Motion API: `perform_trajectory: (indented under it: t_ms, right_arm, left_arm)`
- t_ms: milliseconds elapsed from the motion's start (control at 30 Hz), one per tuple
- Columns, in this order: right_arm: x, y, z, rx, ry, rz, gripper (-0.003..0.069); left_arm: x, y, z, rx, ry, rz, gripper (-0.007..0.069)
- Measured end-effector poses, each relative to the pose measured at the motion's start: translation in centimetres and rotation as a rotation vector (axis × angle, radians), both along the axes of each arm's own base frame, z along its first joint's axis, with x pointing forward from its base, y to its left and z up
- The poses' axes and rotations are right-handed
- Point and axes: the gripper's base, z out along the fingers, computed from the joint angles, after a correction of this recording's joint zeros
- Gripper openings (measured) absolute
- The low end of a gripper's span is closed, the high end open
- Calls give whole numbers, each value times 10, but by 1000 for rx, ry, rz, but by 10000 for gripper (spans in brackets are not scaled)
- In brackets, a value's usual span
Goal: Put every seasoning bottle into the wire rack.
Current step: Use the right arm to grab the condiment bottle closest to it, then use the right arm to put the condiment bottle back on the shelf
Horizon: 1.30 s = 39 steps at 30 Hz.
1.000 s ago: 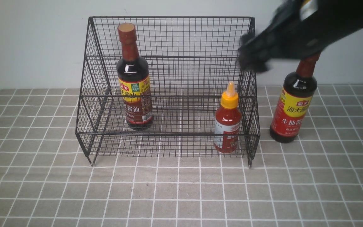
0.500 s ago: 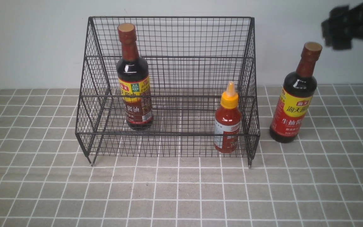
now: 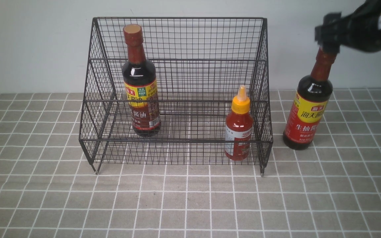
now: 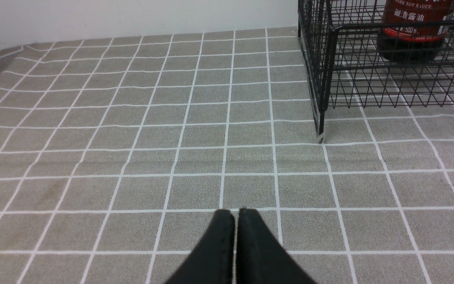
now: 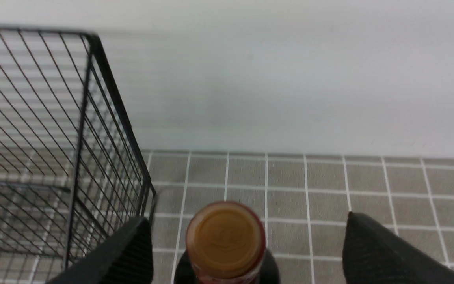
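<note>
Jaws of the right gripper (image 5: pixel 246 220) stand wide apart, one on either side of the brown cap of the outer soy-sauce bottle (image 3: pixel 308 109), touching nothing. That bottle stands upright on the tiled table (image 3: pixel 190 198) directly below them, just beside the wire rack (image 3: pixel 177 39). Inside the rack, well to the left of these jaws, stand the red sauce bottle (image 3: pixel 239 129) and, farther off, the second soy-sauce bottle (image 3: pixel 141 92). The left gripper (image 4: pixel 233 215) has its jaws pressed together low over bare table, with the rack's corner leg ahead of them.

Left pincer (image 4: pixel 235 221) closed above tiled cloth (image 4: pixel 132 130); wire rack (image 4: pixel 325 79) corner ahead, soy bottle (image 4: pixel 412 31) inside.
</note>
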Motion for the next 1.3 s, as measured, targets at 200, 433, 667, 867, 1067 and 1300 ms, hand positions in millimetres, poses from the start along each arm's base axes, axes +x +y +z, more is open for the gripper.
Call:
perform_trajectory:
  t_ms: [200, 433, 667, 867, 1067, 1300]
  right_arm:
    - [12, 4, -22, -13, 58, -2, 589]
    - [25, 8, -44, -21, 99, 6, 586]
    - [28, 9, -51, -20, 111, 3, 267]
    - [17, 4, -38, -39, 115, -5, 288]
    - [-8, -1, 18, -83, 12, 30, 287]
    - [-38, 20, 90, -89, -162, 135, 286]
  left_arm:
    - [0, 0, 0, 0, 0, 0, -7]
    - [0, 0, 0, 0, 0, 0, -7]
    - [0, 0, 0, 0, 0, 0, -7]
    - [0, 0, 0, 0, 0, 0, -7]
    - [0, 0, 0, 0, 0, 0, -7]
    - [0, 0, 0, 0, 0, 0, -7]
